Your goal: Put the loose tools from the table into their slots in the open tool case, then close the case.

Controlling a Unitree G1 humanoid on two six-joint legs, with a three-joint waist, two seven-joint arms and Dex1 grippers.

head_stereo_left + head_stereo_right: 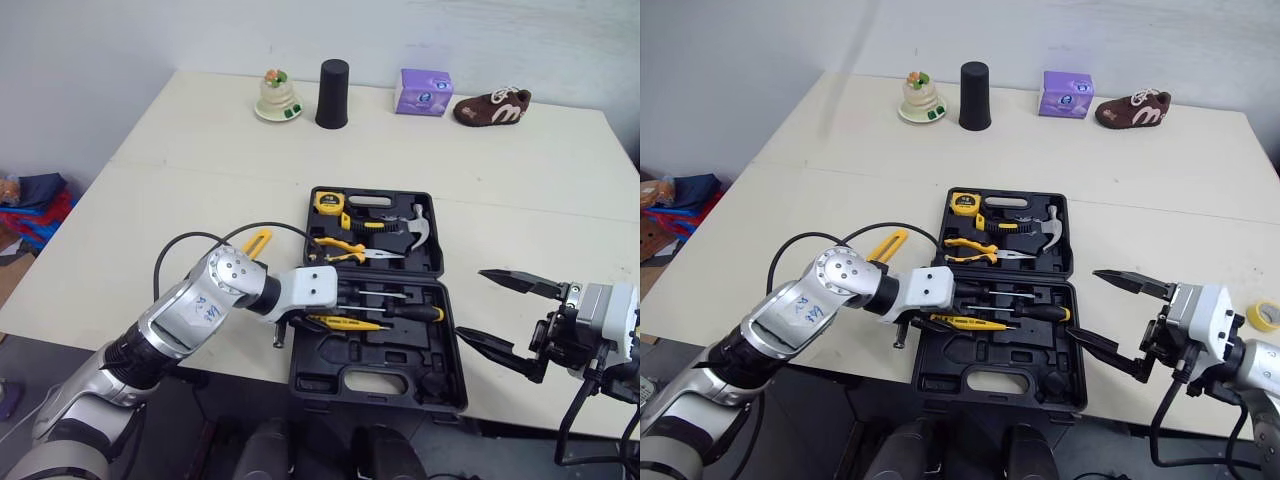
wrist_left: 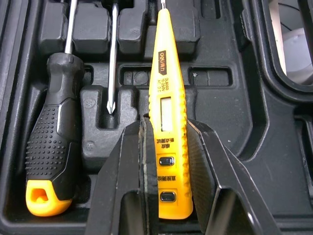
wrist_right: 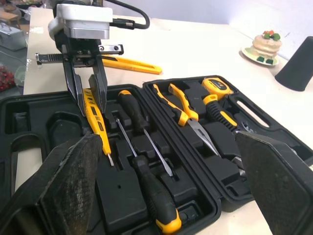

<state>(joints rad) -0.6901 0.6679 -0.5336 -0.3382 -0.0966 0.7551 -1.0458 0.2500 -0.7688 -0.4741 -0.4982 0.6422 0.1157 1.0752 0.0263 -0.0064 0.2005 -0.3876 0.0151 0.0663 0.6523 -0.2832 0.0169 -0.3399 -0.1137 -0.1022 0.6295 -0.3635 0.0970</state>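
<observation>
Yellow tester (image 2: 168,112) in case (image 1: 330,385) w/ screwdrivers (image 2: 51,161)

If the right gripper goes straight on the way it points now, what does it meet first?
Probably the open tool case, near the handle of the black screwdriver; its height above them is hard to judge.

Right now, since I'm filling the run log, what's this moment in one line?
left gripper: shut on tester pen, in tool case | right gripper: open, beside case | yellow tool: loose on table
</observation>
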